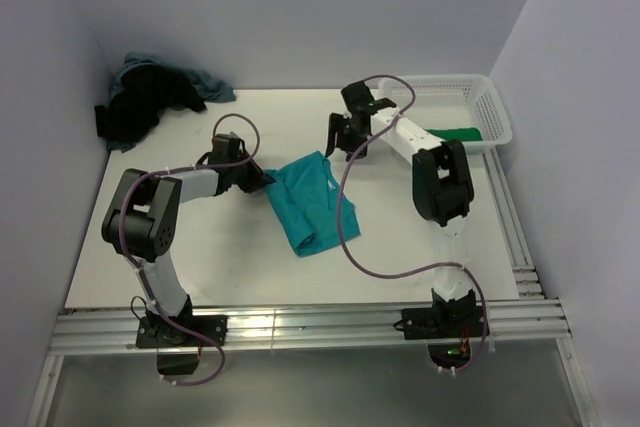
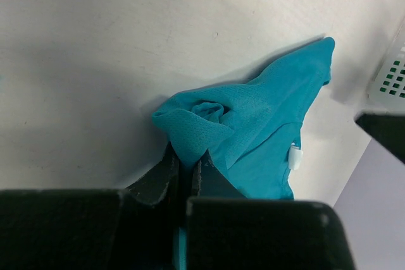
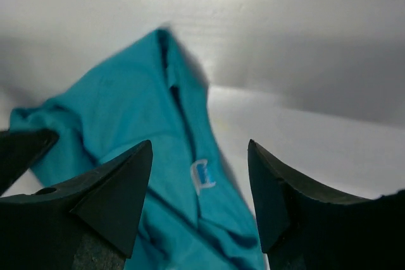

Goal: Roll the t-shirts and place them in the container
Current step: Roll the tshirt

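The teal shirt lies left of the basket. The left gripper pinches its edge farthest from the basket. The right gripper hovers on the basket side, jaws spread, empty. Recommended: 2 level pinches for an even roll.

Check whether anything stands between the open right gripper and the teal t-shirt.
Nothing visible does. The right gripper hangs open beside the teal t-shirt, its view of the cloth clear. The left gripper pinches one corner.
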